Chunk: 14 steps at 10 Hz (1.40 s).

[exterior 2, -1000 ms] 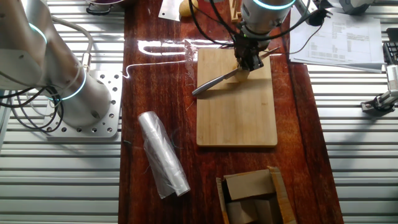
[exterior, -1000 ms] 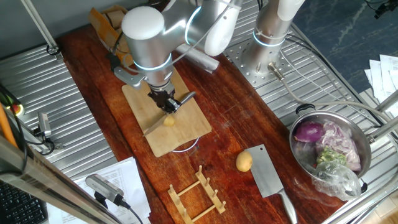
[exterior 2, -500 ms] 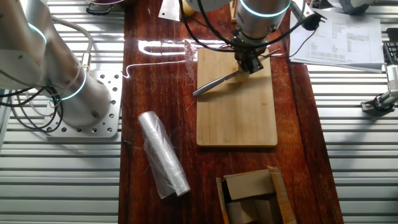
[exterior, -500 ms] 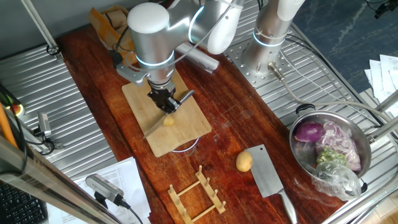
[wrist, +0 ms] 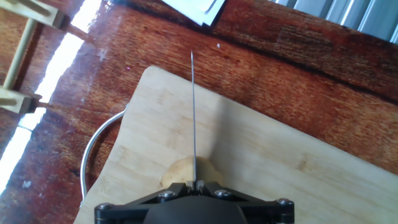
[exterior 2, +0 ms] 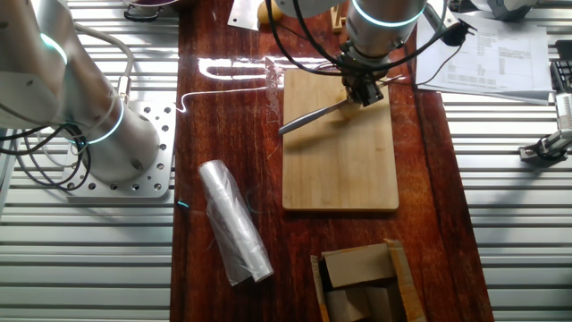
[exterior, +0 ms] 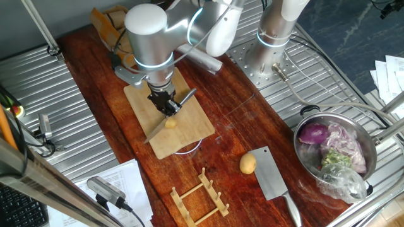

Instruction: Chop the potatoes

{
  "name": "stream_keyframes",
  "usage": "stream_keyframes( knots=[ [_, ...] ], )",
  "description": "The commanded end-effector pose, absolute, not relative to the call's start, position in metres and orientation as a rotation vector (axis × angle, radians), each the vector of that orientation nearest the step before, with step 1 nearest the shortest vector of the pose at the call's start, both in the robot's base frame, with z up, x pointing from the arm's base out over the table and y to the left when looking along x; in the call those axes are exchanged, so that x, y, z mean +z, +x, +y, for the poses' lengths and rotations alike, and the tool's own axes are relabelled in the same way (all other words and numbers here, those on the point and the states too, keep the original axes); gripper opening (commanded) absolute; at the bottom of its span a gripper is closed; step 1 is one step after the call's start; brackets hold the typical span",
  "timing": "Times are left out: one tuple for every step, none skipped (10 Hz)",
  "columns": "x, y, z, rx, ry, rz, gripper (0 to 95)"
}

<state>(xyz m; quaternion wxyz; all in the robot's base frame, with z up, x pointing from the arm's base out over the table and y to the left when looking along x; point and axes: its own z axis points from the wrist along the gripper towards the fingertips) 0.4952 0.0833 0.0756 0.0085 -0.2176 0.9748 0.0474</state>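
Dark red wooden tabletop (exterior: 233, 120), flanked by ribbed metal panels, carries a pale cutting board (exterior: 169, 120). On the board's near end sits a small yellow-tan potato (exterior: 170, 123), directly under the gripper (exterior: 165, 106). The jaws are closed on the blade of a knife (exterior: 165, 118), near its handle — it runs edge-on over the potato in the hand view, where the potato (wrist: 186, 173) shows either side of the thin steel line of the knife (wrist: 193, 112). Whether the edge is biting in or only resting on the skin cannot be told. From the other fixed view the potato is partly hidden behind the gripper (exterior 2: 365, 89). A second potato (exterior: 247, 164) lies off the board, touching a cleaver (exterior: 273, 180). Farther right, a metal bowl (exterior: 372, 161) holds a purple onion (exterior: 314, 133) and scraps.
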Motion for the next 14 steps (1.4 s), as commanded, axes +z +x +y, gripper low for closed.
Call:
stream_keyframes(
  knots=[
    [0.053,0.498,0.085,0.144,-0.675,3.047,0.0],
    [0.050,0.498,0.086,0.136,-0.676,3.045,0.0],
    [0.045,0.499,0.087,0.135,-0.677,3.044,0.0],
    [0.044,0.499,0.087,0.133,-0.680,3.045,0.0],
    [0.040,0.500,0.087,0.134,-0.686,3.042,0.0],
    [0.039,0.500,0.087,0.134,-0.687,3.041,0.0],
    [0.040,0.501,0.088,0.135,-0.690,3.045,0.0],
    [0.044,0.503,0.089,0.136,-0.692,3.048,0.0],
    [0.046,0.504,0.090,0.134,-0.691,3.050,0.0],
    [0.044,0.504,0.090,0.130,-0.692,3.050,0.0],
    [0.040,0.505,0.089,0.128,-0.690,3.051,0.0],
    [0.036,0.505,0.089,0.130,-0.688,3.050,0.0],
    [0.036,0.505,0.090,0.130,-0.687,3.051,0.0],
    [0.035,0.505,0.091,0.129,-0.680,3.055,0.0]
  ],
)
